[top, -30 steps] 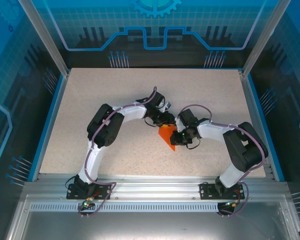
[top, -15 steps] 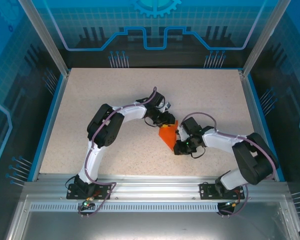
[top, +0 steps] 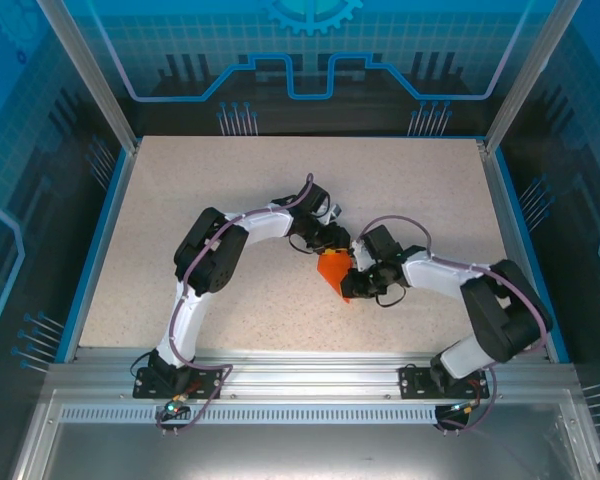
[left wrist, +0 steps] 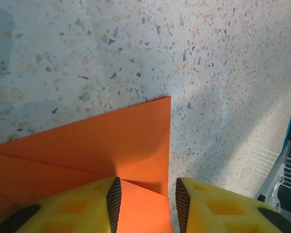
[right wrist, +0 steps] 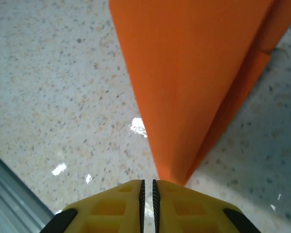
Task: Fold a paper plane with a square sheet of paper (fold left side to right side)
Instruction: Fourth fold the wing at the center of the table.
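The orange paper, folded into a pointed paper plane shape, lies on the table between my two grippers. In the left wrist view its square corner and creased layers run under my left gripper, whose jaws stand apart astride the paper's right edge. My left gripper sits on the paper's far end. In the right wrist view the paper's narrow point rises and ends at the tip of one finger of my right gripper. Its jaws are nearly shut, with nothing between the pads. My right gripper is at the near right edge.
The speckled table stretches wide to the left and far side. A blue rim and a metal frame border it. Both arms bend inward and meet near the middle, close together.
My right gripper dipped toward the near side, then came back up against the paper's near point. The paper is now partly covered there. The left arm has stayed still.
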You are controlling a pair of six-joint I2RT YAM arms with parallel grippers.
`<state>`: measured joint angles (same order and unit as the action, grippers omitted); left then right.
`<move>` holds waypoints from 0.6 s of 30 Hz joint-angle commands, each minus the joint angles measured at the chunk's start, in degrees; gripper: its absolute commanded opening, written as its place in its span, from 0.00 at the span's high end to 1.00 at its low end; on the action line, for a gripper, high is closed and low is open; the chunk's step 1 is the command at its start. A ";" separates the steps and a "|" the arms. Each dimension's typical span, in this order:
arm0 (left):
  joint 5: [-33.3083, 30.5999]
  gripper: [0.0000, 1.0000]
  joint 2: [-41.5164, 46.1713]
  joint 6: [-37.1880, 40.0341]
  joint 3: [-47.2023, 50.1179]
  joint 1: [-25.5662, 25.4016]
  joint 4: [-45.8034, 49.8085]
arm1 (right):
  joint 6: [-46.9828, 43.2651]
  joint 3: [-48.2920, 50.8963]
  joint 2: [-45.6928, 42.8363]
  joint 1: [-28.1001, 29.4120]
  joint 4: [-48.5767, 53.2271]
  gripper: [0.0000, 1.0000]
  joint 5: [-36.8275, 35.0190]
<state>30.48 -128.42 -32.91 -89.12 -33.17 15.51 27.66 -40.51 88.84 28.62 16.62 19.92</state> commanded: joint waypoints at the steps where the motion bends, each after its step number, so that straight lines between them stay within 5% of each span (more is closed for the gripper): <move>1: -2.37 0.60 -0.16 1.05 -0.50 0.46 1.44 | 0.51 -0.13 2.39 0.53 0.40 0.85 -0.64; 10: -2.33 0.56 8.29 2.58 0.76 0.45 2.42 | 0.79 1.11 5.07 0.38 5.31 0.86 -5.08; 18: -1.70 0.58 18.57 1.12 13.05 -2.24 -3.30 | 0.91 0.78 5.92 0.29 4.48 0.87 -4.98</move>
<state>28.75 -112.33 -31.48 -80.27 -33.76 14.50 28.12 -41.34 91.77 28.58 17.34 19.07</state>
